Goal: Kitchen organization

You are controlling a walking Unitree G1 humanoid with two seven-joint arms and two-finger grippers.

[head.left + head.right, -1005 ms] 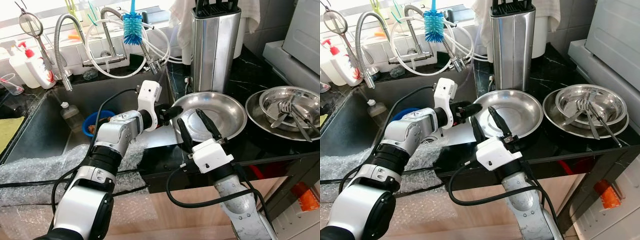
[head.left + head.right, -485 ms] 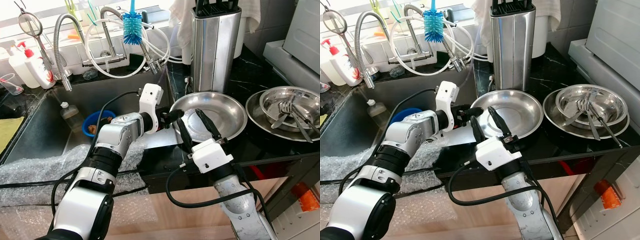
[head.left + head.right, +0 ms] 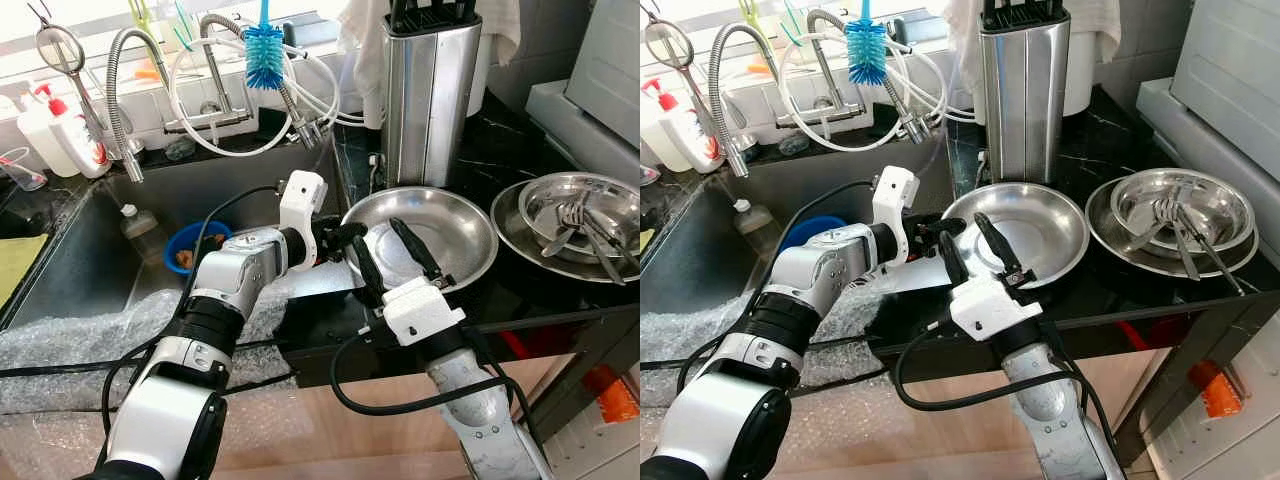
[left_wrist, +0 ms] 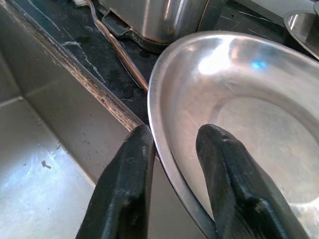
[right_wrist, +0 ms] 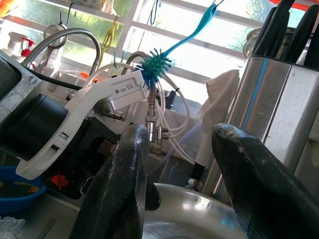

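At my far left a soap bottle (image 3: pixel 52 130) stands on the ledge behind the sink (image 3: pixel 110 262), and a blue bowl (image 3: pixel 190 246) lies down in the basin. Bubble wrap (image 3: pixel 80 335) drapes the sink's near edge.

My left gripper (image 4: pixel 172 164) reaches across the sink to the counter's edge, where it straddles the pan's (image 3: pixel 440 225) left rim: one finger under and outside the lip, over the basin, the other inside on the steel. The fingers lie close against the rim on both sides (I cannot tell whether they squeeze it or only touch). The pan itself sits on the black counter (image 3: pixel 500 285), its left rim jutting slightly past the counter edge toward the sink.

My right gripper (image 3: pixel 392 252) is raised over the pan's near side, fingers spread apart and holding nothing, tips pointing toward the faucet (image 3: pixel 215 70) and brush (image 3: pixel 266 50).

Behind the pan the knife block (image 3: pixel 427 85) stands close to its far rim. To the right, near the pan, a stack of dishes (image 3: pixel 570 225) holds some forks (image 3: pixel 585 225). The front counter strip before the pan lies bare.
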